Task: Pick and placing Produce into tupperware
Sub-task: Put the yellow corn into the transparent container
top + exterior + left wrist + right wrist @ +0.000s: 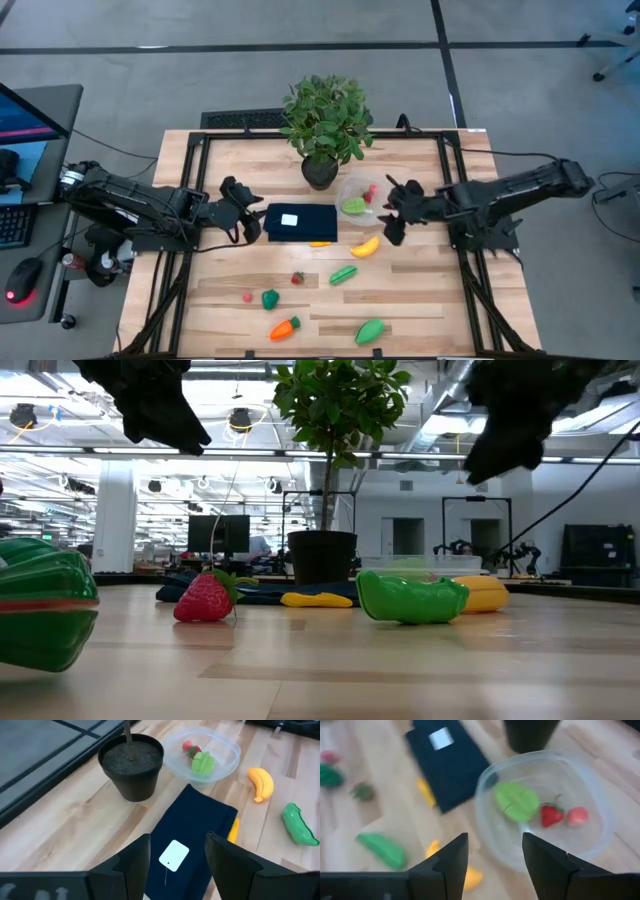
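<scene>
The tupperware [354,196] [547,810] is a clear round bowl beside the plant pot, holding a green piece [516,802], a strawberry [551,815] and a red berry [577,815]. On the table lie a banana [365,246], a green pod [343,274], a strawberry [297,278], a small red berry [247,296], a green pepper [270,298], a carrot [285,327] and another green piece [370,331]. My right gripper [392,215] [495,855] hovers open at the tupperware's right side, nothing between its fingers. My left gripper [250,222] [175,857] hangs open above the dark blue rectangle [192,832].
The potted plant [322,125] stands at the far middle, close to the tupperware. A small yellow piece [320,242] lies at the blue rectangle's near edge. Black frame rails [170,250] run along the table's left and right sides. Bare wood lies near the front corners.
</scene>
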Tool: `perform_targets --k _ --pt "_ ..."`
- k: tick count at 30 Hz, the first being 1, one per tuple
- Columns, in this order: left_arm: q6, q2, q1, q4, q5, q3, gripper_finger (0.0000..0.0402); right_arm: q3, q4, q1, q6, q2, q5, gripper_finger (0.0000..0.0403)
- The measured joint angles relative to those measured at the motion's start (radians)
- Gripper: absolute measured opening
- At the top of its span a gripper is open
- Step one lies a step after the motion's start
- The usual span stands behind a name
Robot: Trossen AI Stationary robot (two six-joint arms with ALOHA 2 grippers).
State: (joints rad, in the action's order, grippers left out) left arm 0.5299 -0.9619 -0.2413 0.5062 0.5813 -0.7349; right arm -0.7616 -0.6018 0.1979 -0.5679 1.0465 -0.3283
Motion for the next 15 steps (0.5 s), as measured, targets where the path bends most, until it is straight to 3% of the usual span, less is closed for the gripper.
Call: perform_targets --k 7,10,15 --pt "-0.004 0.000 0.000 0.018 0.048 0.000 0.0180 0.000 -0.079 0.175 -0.104 -0.066 0.000 0.0175" --pt "0.015 -0.007 0.000 -0.003 -0.025 0.000 0.0180 0.000 -0.115 0.250 -0.174 -0.068 -0.008 0.0172" --pt "-0.254 -0.078 0.001 -0.121 -0.192 0.000 0.0180 0.000 -0.171 0.357 -0.274 -0.054 -0.026 0.0168"
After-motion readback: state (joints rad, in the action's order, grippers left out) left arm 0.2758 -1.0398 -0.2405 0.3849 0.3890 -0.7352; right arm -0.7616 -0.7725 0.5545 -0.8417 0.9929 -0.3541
